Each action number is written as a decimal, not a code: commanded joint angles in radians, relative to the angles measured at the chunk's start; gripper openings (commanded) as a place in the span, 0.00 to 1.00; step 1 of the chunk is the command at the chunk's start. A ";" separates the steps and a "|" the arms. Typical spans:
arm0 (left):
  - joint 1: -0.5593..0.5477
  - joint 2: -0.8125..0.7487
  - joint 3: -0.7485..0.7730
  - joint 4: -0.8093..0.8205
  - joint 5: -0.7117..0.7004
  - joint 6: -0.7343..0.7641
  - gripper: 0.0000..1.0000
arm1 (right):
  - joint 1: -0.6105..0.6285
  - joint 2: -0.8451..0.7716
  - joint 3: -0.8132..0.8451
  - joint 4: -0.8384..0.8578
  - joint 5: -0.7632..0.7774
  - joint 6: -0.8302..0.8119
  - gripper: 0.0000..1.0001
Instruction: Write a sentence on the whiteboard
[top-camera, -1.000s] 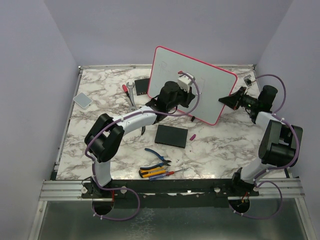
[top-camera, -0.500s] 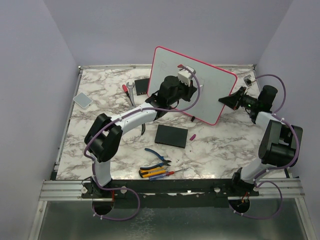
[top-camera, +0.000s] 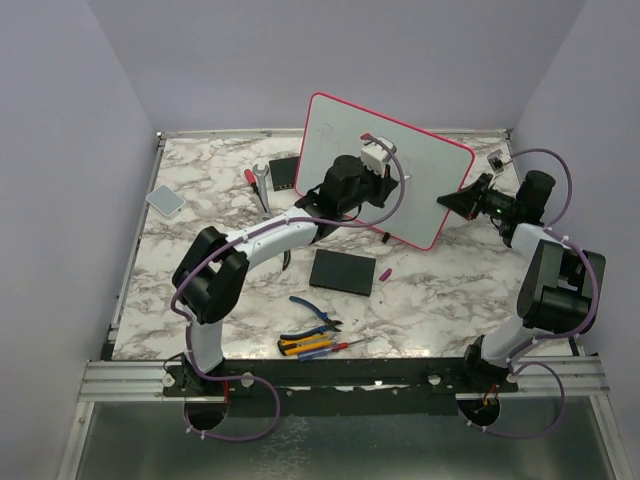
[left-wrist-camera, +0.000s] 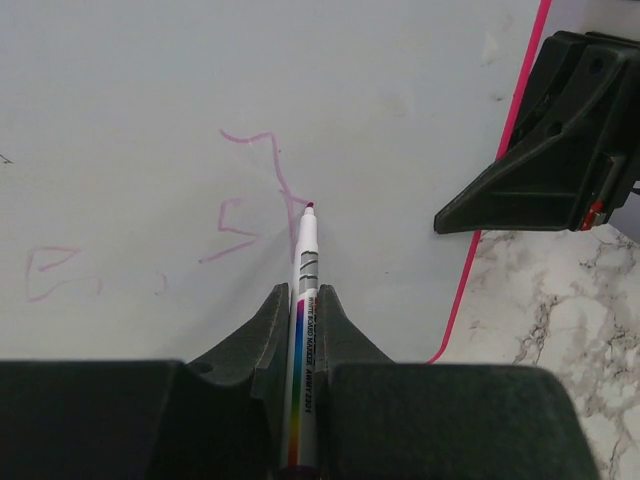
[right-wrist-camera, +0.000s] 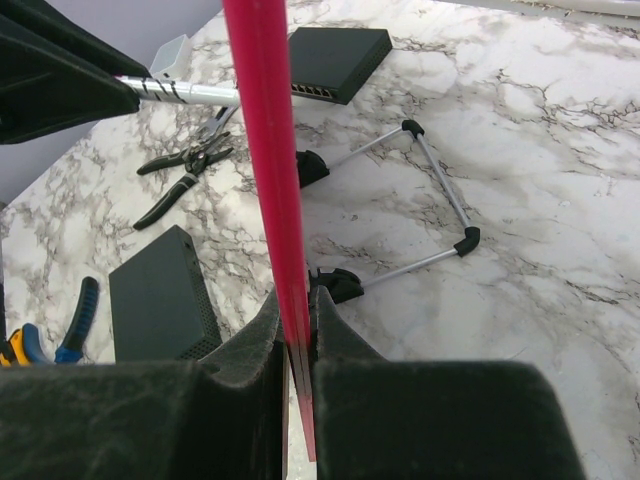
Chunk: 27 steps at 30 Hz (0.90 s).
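Observation:
The whiteboard (top-camera: 435, 170) stands tilted on its stand at the back of the table, with a pink-red frame (right-wrist-camera: 262, 140). My left gripper (top-camera: 372, 180) is in front of its face and shut on a white marker (left-wrist-camera: 305, 262) with a rainbow stripe. The marker's tip rests on the board's surface (left-wrist-camera: 330, 70). Faint pink strokes of the sentence (left-wrist-camera: 238, 215) run left of the tip. My right gripper (top-camera: 450, 200) is shut on the board's right frame edge, which runs between its jaws (right-wrist-camera: 296, 300).
A black slab (top-camera: 342, 271) lies in front of the board, with a small pink cap (top-camera: 385, 272) beside it. Pliers (top-camera: 318, 312) and screwdrivers (top-camera: 318, 346) lie near the front edge. A grey pad (top-camera: 165, 199), a wrench (top-camera: 262, 186) and a black box (top-camera: 285, 172) lie at the back left.
My left gripper has moved up and to the right across the board with the marker. The right gripper and the board have stayed put.

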 joint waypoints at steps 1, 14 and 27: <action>-0.011 0.036 0.031 0.010 0.007 0.009 0.00 | 0.008 0.029 -0.014 -0.044 0.062 -0.031 0.00; -0.015 0.019 -0.017 -0.005 -0.018 0.019 0.00 | 0.008 0.026 -0.014 -0.045 0.062 -0.031 0.01; -0.015 -0.001 -0.050 -0.005 -0.020 0.019 0.00 | 0.008 0.026 -0.014 -0.045 0.064 -0.031 0.01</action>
